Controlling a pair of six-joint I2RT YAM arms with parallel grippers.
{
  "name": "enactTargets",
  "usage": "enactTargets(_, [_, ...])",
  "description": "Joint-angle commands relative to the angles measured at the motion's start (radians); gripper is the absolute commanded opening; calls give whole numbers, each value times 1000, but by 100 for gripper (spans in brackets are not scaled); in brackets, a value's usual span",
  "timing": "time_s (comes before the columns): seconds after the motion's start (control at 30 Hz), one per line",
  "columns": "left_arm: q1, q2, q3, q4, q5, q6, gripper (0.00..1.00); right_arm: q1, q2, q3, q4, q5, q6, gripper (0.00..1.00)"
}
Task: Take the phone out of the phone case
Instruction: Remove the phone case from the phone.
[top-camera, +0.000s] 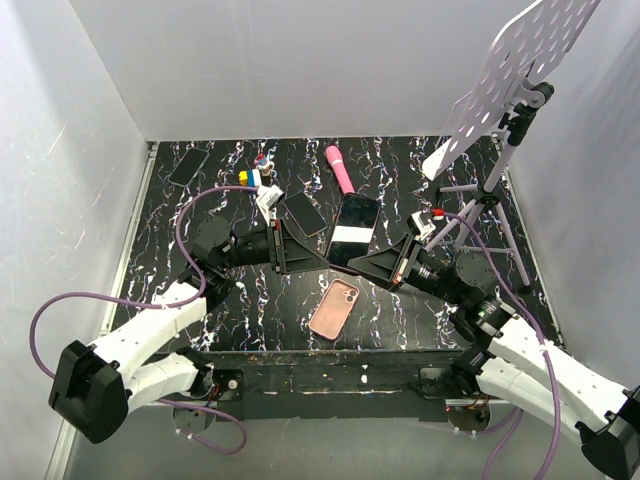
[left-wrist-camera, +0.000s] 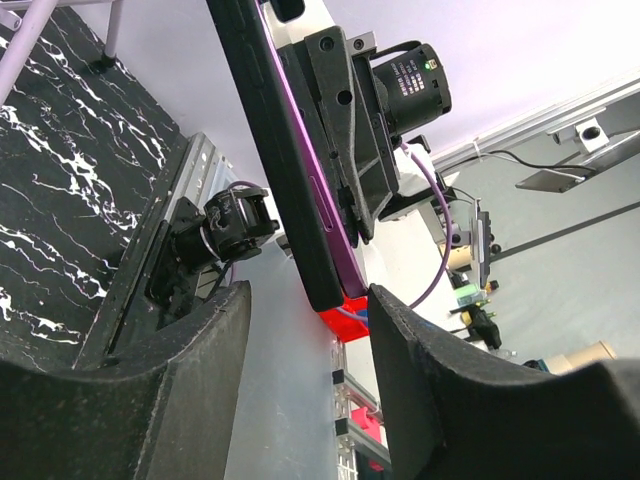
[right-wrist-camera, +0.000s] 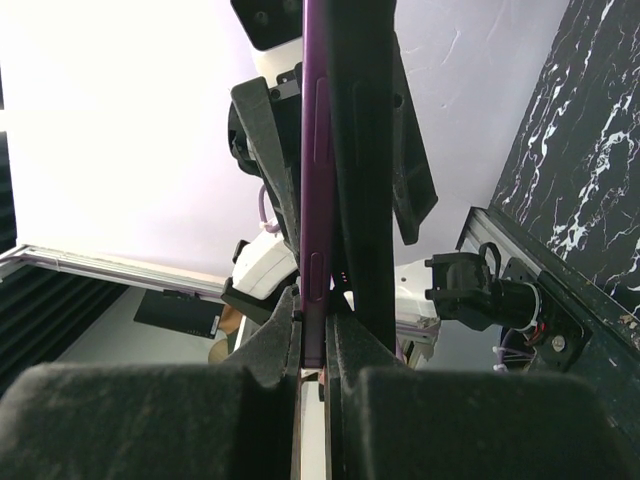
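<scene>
The phone (top-camera: 352, 228), black with a white glare band, is held up in the air over the table's middle. My right gripper (top-camera: 388, 262) is shut on its lower right end. In the right wrist view the phone (right-wrist-camera: 318, 150) is edge-on with a purple side, clamped between the pads of that gripper (right-wrist-camera: 315, 312). My left gripper (top-camera: 298, 256) is at the phone's lower left. In the left wrist view its fingers (left-wrist-camera: 310, 300) stand apart, with the phone's end (left-wrist-camera: 325, 270) just above the gap. The pale pink phone case (top-camera: 334, 308) lies open side up on the table near the front, away from both grippers.
Two bare black phones lie at the back left (top-camera: 187, 165) and beside the left arm (top-camera: 304, 212). A pink wand (top-camera: 340, 168) lies at the back. Small coloured items (top-camera: 260, 176) sit nearby. A tripod (top-camera: 482, 215) with a perforated white board (top-camera: 510, 70) stands at the right.
</scene>
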Motion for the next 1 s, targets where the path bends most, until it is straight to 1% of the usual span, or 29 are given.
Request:
enactTargets(0.0, [-2,3,3,-13,-10,29,47,3,-23,28,196,-23,24,1])
enactTargets(0.1, [-4,5,-7,-7,-10,31,45,2,-26,23,205,-25,30,1])
enactTargets(0.17, [-4,2,-7,-1,-11,29,46,0,-34,20,203,-23,31,1])
enactTargets(0.27, [-2,-11,-5,-4,-8,35,55,-3,-52,16,203,-22,33,1])
enactTargets(0.4, [-4,-14,3,-10,-15,40,59,-5,-57,17,205,-25,36,1])
enactTargets(0.63, [-2,8,7,24,-10,17,60,-5,-34,20,242,-40,53,1])
enactTargets(0.77, [-4,18,16,13,-15,17,59,-5,-17,26,259,-53,56,1])
enactTargets(0.9, [-4,24,41,-31,-30,23,56,-5,9,28,269,-66,57,1])
enactTargets(0.97, [-4,38,53,-36,-38,15,52,-5,21,28,274,-74,57,1])
